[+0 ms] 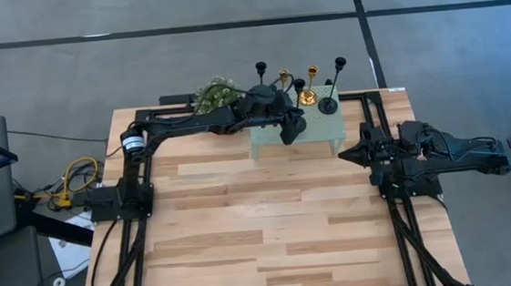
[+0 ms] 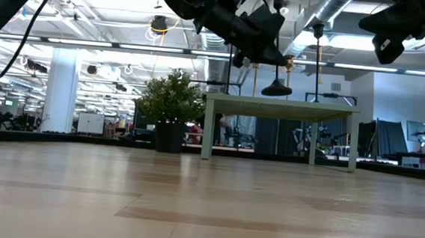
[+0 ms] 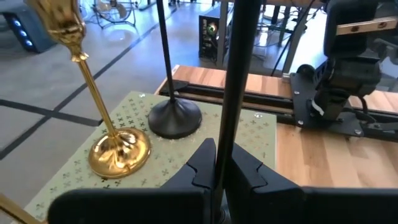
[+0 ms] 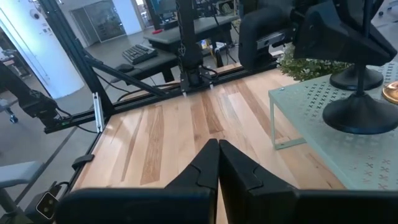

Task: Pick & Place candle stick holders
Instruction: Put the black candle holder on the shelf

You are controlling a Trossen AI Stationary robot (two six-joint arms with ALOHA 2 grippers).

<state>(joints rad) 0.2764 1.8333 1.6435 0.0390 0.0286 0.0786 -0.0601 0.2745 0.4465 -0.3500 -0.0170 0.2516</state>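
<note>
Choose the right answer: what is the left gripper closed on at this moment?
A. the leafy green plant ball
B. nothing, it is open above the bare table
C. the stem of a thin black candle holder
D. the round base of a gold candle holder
C: in the left wrist view the left gripper has both fingers pressed against the thin stem of a black candle holder, while the gold candle holder stands free on the green stand.

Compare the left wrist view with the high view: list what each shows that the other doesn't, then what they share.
Left wrist view only: the left gripper shut on a thin black candle holder stem, seen up close.

High view only: the leafy green plant ball, the whole wooden table, and another black candle holder.

Both: the mint-green perforated stand, a shiny gold candle holder, a black disc-based candle holder, and the right gripper, parked beside the stand.
</note>
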